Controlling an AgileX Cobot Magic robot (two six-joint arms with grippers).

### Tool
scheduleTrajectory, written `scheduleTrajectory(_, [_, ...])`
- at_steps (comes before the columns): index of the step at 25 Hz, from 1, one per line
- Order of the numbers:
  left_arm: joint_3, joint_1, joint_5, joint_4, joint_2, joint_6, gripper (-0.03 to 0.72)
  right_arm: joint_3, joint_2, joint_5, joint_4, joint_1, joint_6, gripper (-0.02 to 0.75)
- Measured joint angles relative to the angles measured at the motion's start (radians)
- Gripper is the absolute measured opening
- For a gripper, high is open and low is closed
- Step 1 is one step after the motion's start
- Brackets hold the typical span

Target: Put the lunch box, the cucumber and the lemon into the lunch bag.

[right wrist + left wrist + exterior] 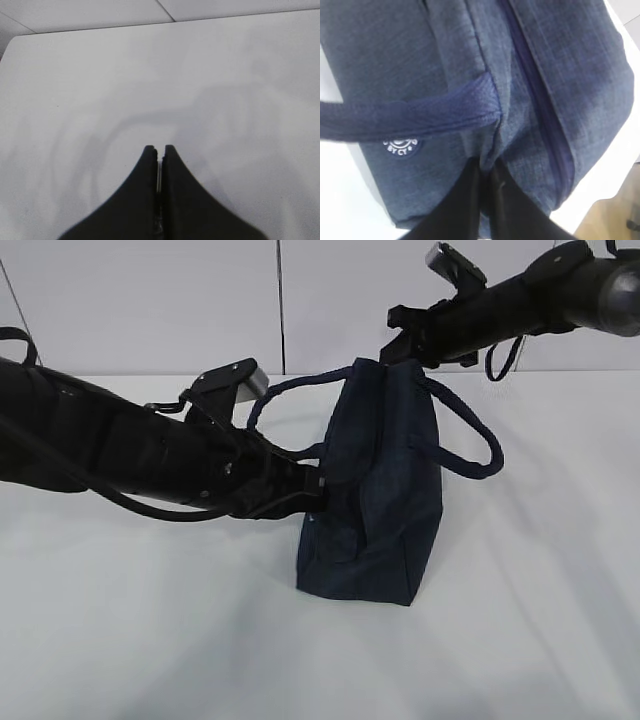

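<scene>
bag: the navy lunch bag (375,480) stands mid-table, zipper open along its top
room: bare white table (520,620) wide open on the near side and right
left arm: reaches in low from the left; left gripper (484,167) pinched onto bag fabric
right arm: high at far right; right gripper (159,150) closed, empty

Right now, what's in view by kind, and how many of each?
Bag: 1
Bag handles: 2
Grippers, left and right: 2
Table: 1
Lunch box, cucumber, lemon: 0 visible
Total: 6
</scene>
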Motion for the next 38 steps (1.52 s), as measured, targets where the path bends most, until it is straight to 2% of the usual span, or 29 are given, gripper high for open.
scheduleTrajectory(9, [0.002,0.002,-0.105,-0.01,0.0,0.0,-0.005,0.0,0.0,0.056,-0.035,-0.029,0.015,0.007])
scheduleTrajectory(13, [-0.008,0.031,-0.133,-0.01,-0.002,0.0,-0.005,0.0,0.0,0.102,-0.056,-0.03,0.015,0.007])
scheduleTrajectory(22, [-0.131,0.132,-0.314,0.001,-0.002,0.0,-0.005,-0.075,0.0,0.27,-0.114,-0.034,0.015,0.007])
scheduleTrajectory(28, [-0.182,0.175,-0.404,0.008,0.0,0.004,-0.005,-0.14,0.0,0.429,-0.141,-0.034,0.015,0.007])
scheduleTrajectory(38, [-0.29,0.187,-0.454,0.069,0.057,0.004,-0.006,-0.14,0.0,0.447,-0.104,-0.036,0.013,0.007])
